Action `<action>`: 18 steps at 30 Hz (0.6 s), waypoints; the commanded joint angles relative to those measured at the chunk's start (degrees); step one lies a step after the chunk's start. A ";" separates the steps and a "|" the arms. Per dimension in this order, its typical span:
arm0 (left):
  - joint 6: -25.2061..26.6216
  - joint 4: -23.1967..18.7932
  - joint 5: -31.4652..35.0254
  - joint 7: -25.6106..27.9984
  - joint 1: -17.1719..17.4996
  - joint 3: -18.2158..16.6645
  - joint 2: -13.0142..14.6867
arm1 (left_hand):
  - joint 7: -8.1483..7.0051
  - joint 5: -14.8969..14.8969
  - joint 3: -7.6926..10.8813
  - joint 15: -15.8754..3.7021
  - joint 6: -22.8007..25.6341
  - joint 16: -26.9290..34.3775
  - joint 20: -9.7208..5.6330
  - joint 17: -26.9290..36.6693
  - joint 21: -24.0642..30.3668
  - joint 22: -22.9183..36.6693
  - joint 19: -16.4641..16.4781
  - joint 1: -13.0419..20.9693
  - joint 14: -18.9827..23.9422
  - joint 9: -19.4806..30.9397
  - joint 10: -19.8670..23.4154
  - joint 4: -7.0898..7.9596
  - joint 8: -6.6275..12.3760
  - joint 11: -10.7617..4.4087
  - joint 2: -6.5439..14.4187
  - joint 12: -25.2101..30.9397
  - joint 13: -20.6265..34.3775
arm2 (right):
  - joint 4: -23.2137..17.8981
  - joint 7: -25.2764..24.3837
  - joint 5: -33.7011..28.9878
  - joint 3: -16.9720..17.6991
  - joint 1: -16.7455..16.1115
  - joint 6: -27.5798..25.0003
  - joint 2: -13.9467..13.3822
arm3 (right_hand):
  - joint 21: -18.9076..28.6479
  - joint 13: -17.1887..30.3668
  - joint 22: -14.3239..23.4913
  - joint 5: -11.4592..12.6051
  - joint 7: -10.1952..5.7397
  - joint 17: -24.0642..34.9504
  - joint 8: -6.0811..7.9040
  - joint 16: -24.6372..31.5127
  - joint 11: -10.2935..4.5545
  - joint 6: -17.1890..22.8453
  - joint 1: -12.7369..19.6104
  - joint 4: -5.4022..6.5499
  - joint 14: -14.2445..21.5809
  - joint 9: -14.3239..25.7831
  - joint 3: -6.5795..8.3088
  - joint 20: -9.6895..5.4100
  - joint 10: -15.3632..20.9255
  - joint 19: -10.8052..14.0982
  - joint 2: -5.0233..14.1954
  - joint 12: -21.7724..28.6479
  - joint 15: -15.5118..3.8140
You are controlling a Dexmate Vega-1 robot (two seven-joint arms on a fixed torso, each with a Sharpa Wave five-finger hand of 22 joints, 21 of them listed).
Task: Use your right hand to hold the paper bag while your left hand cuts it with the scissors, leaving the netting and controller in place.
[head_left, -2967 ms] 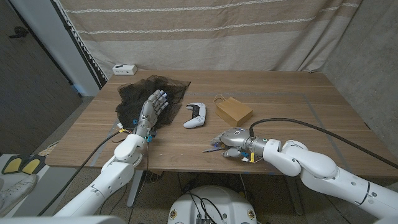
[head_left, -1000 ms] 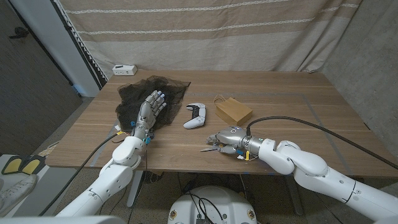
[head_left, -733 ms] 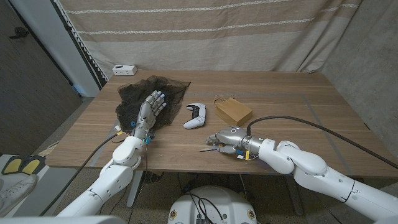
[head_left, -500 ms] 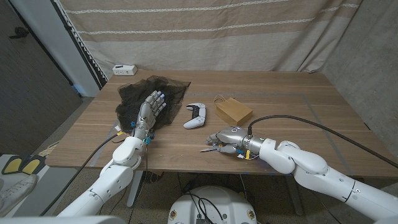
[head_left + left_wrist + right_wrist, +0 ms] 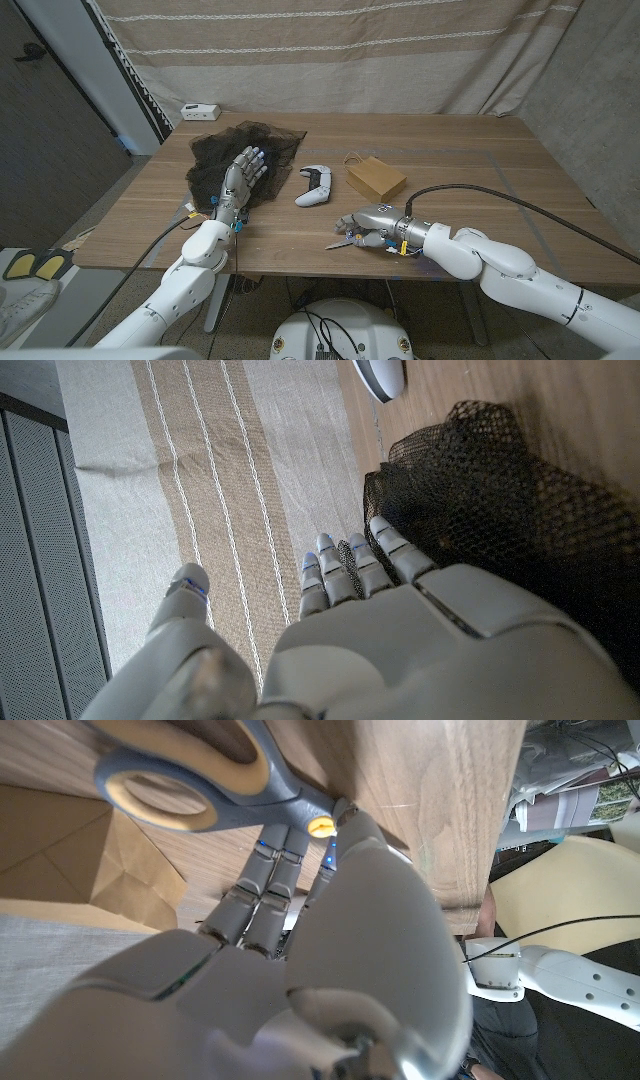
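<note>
— While I've got the right hand (image 5: 372, 225) down at the near edge of the table (image 5: 470, 180), tell me what you make of the scissors (image 5: 341, 240).

— From the head view they lie right at that hand's fingertips, blades pointing out toward the robot's left, roughly along the table's near edge. In the right wrist view the yellow-and-blue handle (image 5: 190, 775) sits just past the fingers (image 5: 262, 880), which are curled against it near the pivot. Is it gripping?

— Yes. The fingers touch the scissors, but I see no finger through a loop, so I judge it a fingertip grip.

— And the bag?

— The paper bag (image 5: 375, 180) lies flat just beyond the right hand, toward the far side, its long side angled slightly. The right hand is much the nearer to it. The controller (image 5: 314, 185) sits just to the bag's left.

— The left hand?

— The left hand (image 5: 240, 180) is raised, fingers spread, holding nothing, over the near part of the black netting (image 5: 240, 150). The scissors are between the two hands but held by the right one, so I'd have to bring them across to the left before any cut.
</note>
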 commanded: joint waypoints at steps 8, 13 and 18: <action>0.15 0.30 -0.15 0.02 -0.14 0.37 -0.39 | 0.04 0.24 -0.06 -5.75 0.30 -0.12 -4.07 0.27 -0.17 0.20 0.47 -0.08 0.68 0.27 0.50 -0.02 -0.12 0.13 0.21 -0.10 0.34 | -2.46 -5.48 3.56 4.11 -1.85 2.13 -1.19 | 9.31 -3.49 2.68 -2.30 0.30 3.32 -2.48 -1.06 -0.70 -2.72 1.18 1.05 6.61 -0.19 -0.30 -7.63 -11.41 -4.29 0.55 -9.11 -13.07; 0.17 0.41 -0.22 0.04 -0.17 0.38 -0.45 | 0.03 0.24 -0.07 -5.73 0.34 -0.13 -4.08 0.27 -0.17 0.20 0.48 -0.08 0.67 0.27 0.53 -0.02 -0.10 0.07 0.22 -0.09 0.34 | -2.44 -6.04 3.89 4.43 -2.12 2.48 -1.03 | 9.95 -3.82 2.77 -2.41 0.59 3.54 -2.53 -1.25 0.07 -2.61 1.18 1.12 6.55 -0.27 -0.22 -7.61 -11.12 -4.81 0.70 -9.34 -13.07; 0.20 0.45 -0.17 0.01 -0.26 0.49 -0.52 | 0.07 0.25 -0.10 -5.79 0.38 -0.10 -4.09 0.27 -0.17 0.20 0.47 -0.09 0.74 0.27 0.54 -0.01 -0.09 0.10 0.24 -0.09 0.34 | -2.25 -6.34 4.51 4.70 -2.28 2.61 -0.75 | 10.53 -4.06 2.86 -2.53 0.71 3.76 -2.75 -1.35 0.02 -2.93 1.24 1.15 6.57 -0.33 -0.13 -7.63 -11.42 -5.22 0.86 -9.74 -13.08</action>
